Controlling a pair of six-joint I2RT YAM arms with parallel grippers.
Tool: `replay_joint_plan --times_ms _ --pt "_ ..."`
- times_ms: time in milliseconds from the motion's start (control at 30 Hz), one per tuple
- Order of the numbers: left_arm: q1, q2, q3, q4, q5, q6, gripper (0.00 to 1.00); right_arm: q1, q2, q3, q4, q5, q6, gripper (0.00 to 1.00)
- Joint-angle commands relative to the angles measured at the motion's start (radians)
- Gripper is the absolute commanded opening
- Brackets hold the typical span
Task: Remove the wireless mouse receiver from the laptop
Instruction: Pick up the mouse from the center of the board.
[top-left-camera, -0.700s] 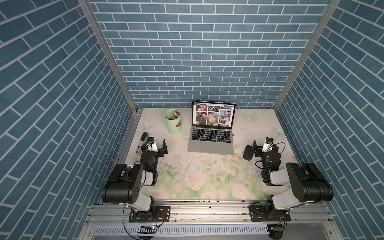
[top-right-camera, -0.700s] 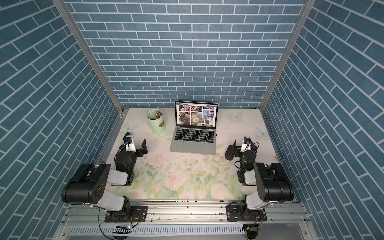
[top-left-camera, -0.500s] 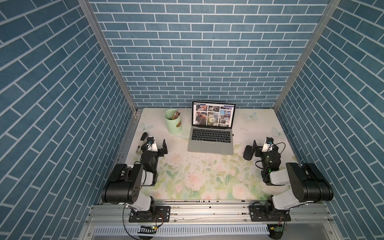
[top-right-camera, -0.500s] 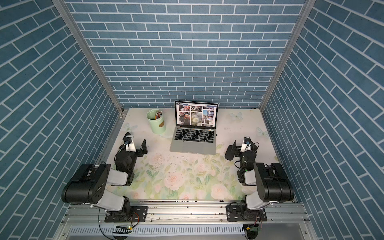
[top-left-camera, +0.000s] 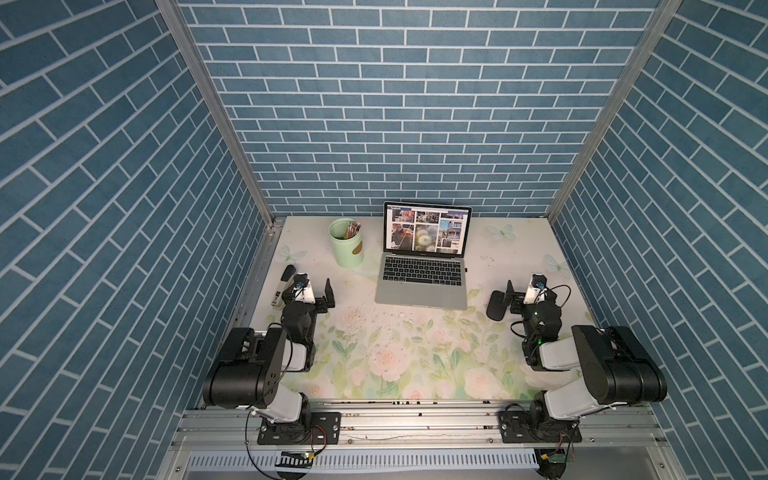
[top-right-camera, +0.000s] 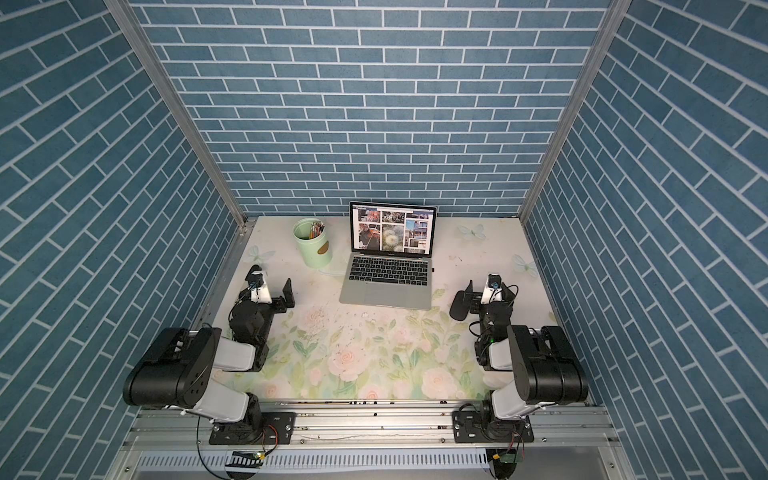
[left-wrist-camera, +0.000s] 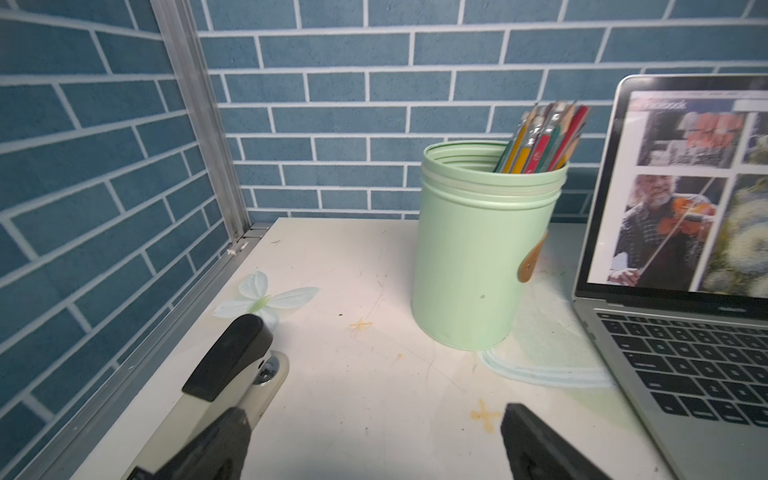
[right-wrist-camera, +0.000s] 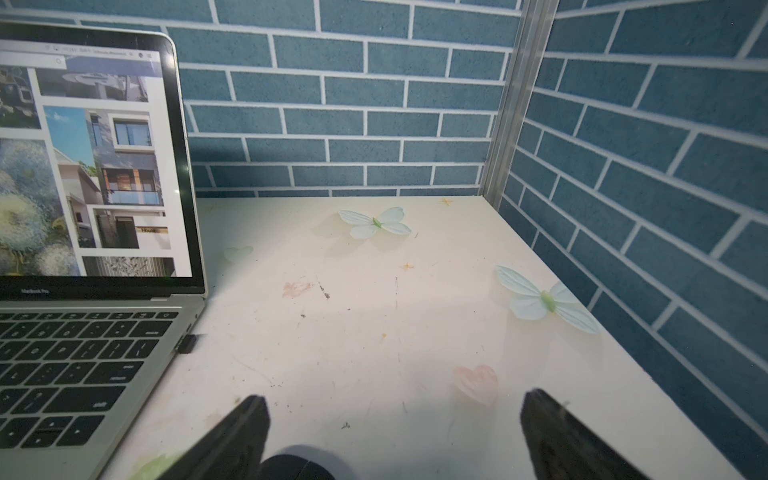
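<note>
The wireless mouse receiver (right-wrist-camera: 188, 343) sits plugged in the laptop (right-wrist-camera: 83, 374)'s right edge nr its back corner, so the right gripper (right-wrist-camera: 395, 409), jaws wide & empty like the left gripper (left-wrist-camera: 374, 415), should come in low, pinch squarely, pull straight out.

My white tabletop printed with roses and butterflies (top-left-camera: 511, 257) carries an open slim silver-grey laptop (top-left-camera: 419, 289) at the back. A mint-green metal tin of pencils (top-left-camera: 348, 251) stands just left of it, a black-and-cream stapler (top-left-camera: 281, 284) lies by my left wall, and a flat black oval mouse (top-left-camera: 496, 305) lies on my right.
</note>
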Motion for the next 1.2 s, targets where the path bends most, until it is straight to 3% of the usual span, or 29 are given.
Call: replay_joint_plan --times_ms 0,67,167,300,367,500,567,667,733,800,867,1000,1067,1167 --pt "-0.001 -0.122 0.162 -0.318 -0.154 -0.046 1.0 0.006 -0.065 0.074 -0.143 -0.05 -0.047 0.83" --pt "0.0 -0.178 0.375 -0.658 -0.265 -0.096 0.99 0.006 -0.168 0.215 -0.469 -0.073 -0.03 0.81" --pt "-0.002 -0.149 0.714 -1.096 -0.259 -0.096 1.0 0.015 -0.255 0.395 -0.811 -0.055 0.049 0.81" --pt "-0.046 -0.102 0.995 -1.42 -0.259 -0.169 1.0 0.111 -0.345 0.554 -1.125 0.105 0.076 0.82" --pt "-0.051 -0.121 1.061 -1.503 -0.159 -0.223 1.0 0.207 -0.362 0.665 -1.323 0.253 0.08 0.86" --pt "-0.048 -0.177 1.084 -1.535 0.155 -0.253 1.0 0.374 -0.324 0.867 -1.707 0.603 0.153 0.92" --pt "-0.043 -0.167 1.109 -1.568 0.299 -0.265 1.0 0.403 -0.292 0.945 -1.873 0.643 0.218 0.98" --pt "-0.037 -0.087 1.209 -1.699 0.451 -0.245 1.0 0.403 -0.283 0.973 -1.926 0.407 0.261 1.0" --pt "-0.037 -0.059 1.269 -1.768 0.433 -0.233 1.0 0.403 -0.302 0.939 -1.867 0.155 0.275 1.0" --pt "-0.037 -0.076 1.279 -1.776 0.408 -0.225 1.0 0.405 -0.335 0.873 -1.785 -0.017 0.286 1.0" --pt "-0.037 -0.094 1.286 -1.788 0.35 -0.23 1.0 0.405 -0.315 0.859 -1.801 -0.037 0.314 1.0" --pt "-0.037 -0.119 1.266 -1.808 0.219 -0.25 1.0 0.397 -0.151 0.916 -2.007 0.176 0.4 1.0" --pt "-0.037 -0.133 1.237 -1.802 0.219 -0.246 1.0 0.38 -0.129 0.929 -1.992 0.097 0.453 1.0" --pt "-0.037 -0.137 1.229 -1.83 0.196 -0.245 1.0 0.337 -0.167 0.89 -1.884 -0.161 0.536 0.94"
